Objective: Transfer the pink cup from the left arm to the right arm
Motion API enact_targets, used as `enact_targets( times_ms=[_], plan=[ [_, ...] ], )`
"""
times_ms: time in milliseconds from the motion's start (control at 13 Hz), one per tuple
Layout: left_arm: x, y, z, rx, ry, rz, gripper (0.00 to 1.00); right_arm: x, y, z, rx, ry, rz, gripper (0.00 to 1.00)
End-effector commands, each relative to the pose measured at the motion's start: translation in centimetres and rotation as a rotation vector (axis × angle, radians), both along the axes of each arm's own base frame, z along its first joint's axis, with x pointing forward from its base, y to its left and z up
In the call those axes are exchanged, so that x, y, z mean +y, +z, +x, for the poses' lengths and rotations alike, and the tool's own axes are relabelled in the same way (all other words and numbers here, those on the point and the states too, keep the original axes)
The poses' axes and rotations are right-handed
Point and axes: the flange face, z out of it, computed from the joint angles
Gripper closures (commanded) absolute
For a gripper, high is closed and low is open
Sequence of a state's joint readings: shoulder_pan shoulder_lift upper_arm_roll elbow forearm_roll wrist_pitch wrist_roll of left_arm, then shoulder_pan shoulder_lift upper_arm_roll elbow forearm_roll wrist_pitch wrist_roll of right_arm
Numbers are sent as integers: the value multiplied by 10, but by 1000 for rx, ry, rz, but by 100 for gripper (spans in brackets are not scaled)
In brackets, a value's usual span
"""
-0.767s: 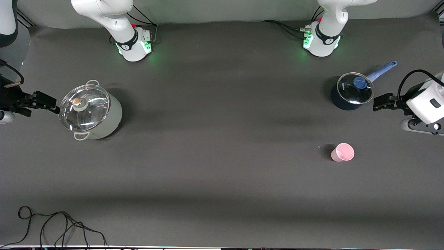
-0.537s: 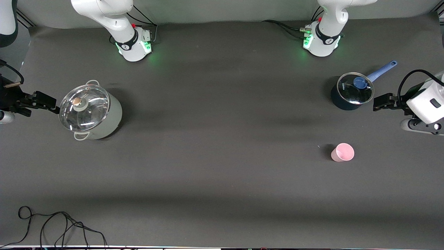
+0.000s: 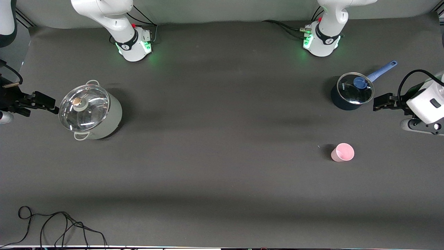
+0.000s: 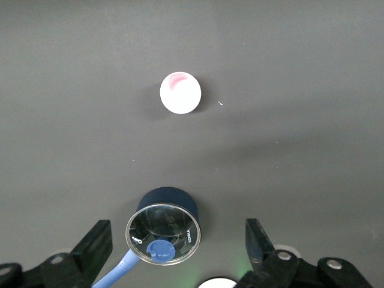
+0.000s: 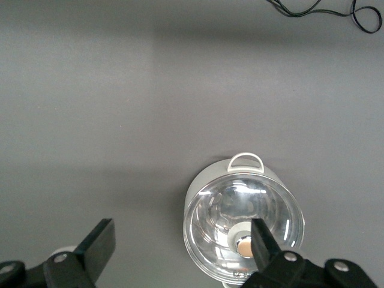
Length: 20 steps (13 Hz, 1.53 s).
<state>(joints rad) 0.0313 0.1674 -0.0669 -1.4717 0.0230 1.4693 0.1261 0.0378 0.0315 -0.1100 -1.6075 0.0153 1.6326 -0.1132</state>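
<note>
While the right gripper (image 3: 47, 102) stays still beside the grey lidded pot (image 3: 91, 111), jaws wide and empty, the pink cup (image 3: 342, 152) stands untouched, upright, nearer the front camera than the blue saucepan (image 3: 351, 91). The left gripper (image 3: 381, 102), open and empty, hangs beside that saucepan. Pickup not begun; bare mat surrounds the cup.
</note>
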Motion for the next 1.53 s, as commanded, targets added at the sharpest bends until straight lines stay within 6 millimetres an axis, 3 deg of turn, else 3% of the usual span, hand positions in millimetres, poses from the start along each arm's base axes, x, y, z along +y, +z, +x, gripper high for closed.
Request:
enact_targets(
  times_ms=[0,997,1227,1303,1457],
  plan=[
    [0,4,-10,-4,11,4,1,3,6,1,-12,-16,-12,0],
    [3,3,-11,11,-5,3,1,6,7,1,-13,-19,-15,0],
    [6,2,-10,22,-125,-9,1,6,7,2,-12,-19,-15,0],
    [9,0,-8,24,-183,-10,1,6,7,2,-12,-19,-15,0],
    [36,-2,-5,29,-321,11,1,7,6,2,-10,-19,-13,0]
  ],
)
